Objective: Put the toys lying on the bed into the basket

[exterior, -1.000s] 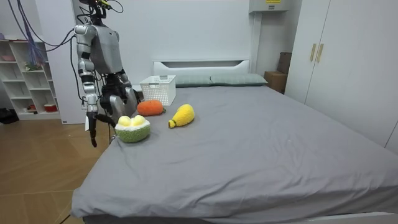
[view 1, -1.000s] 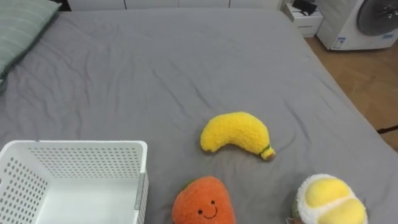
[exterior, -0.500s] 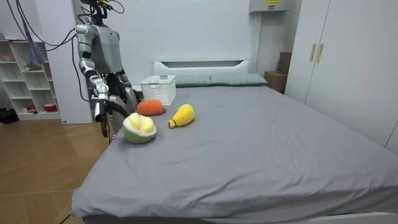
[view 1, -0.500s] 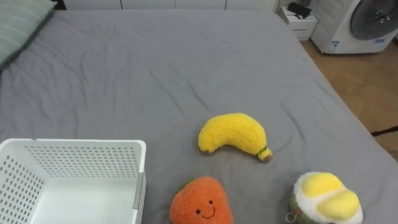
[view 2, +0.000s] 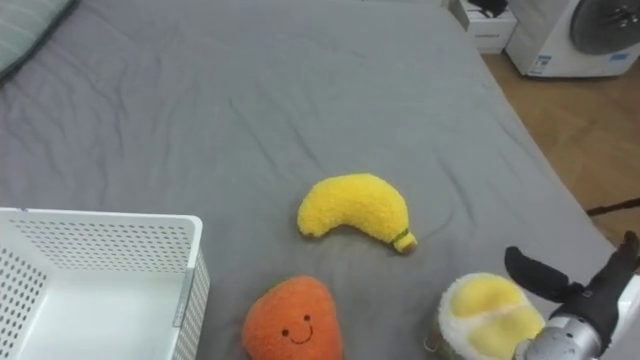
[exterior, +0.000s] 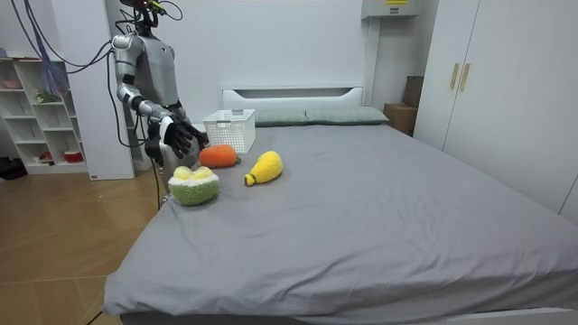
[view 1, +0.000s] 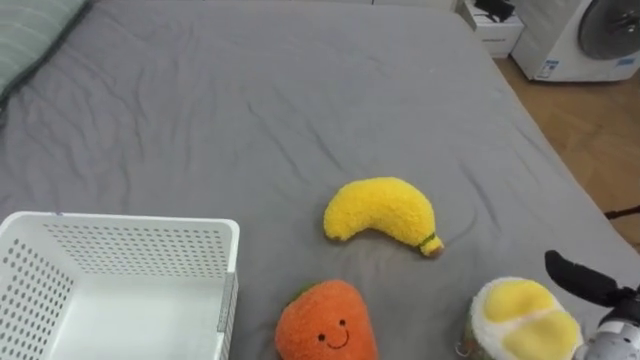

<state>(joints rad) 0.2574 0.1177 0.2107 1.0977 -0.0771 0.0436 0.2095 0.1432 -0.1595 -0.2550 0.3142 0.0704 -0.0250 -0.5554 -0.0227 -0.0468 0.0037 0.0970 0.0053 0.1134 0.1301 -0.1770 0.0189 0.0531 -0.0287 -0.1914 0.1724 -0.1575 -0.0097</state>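
We take the yellow plush banana point(view 1: 380, 212) as our marker; it lies on the grey bed point(view 1: 300, 100), its stalk end pointing to the robot's lower right.

Far up and to the left of the banana we see a striped green pillow point(view 1: 28, 40) at the head of the bed. Down and to the left of the banana stands a white perforated basket point(view 1: 120, 290), open side up, with nothing in it that we can see. Between the basket and the banana, lower than both, lies an orange plush toy point(view 1: 325, 325) with a smiling face, apart from the banana and just beside the basket's corner.

Down and to the right of the banana sits a round plush fruit point(view 1: 525, 320), pale rind with yellow lobes on top, clear of the banana. Just right of that fruit we see the right hand point(view 1: 585, 282), its dark fingers point(view 2: 530, 268) spread and straight, holding nothing, close to the fruit's side.

All three toys lie on the bed, none in the basket.

In the room view the robot stands at the bed's edge, beyond the round fruit from the banana, its raised right hand above that fruit.
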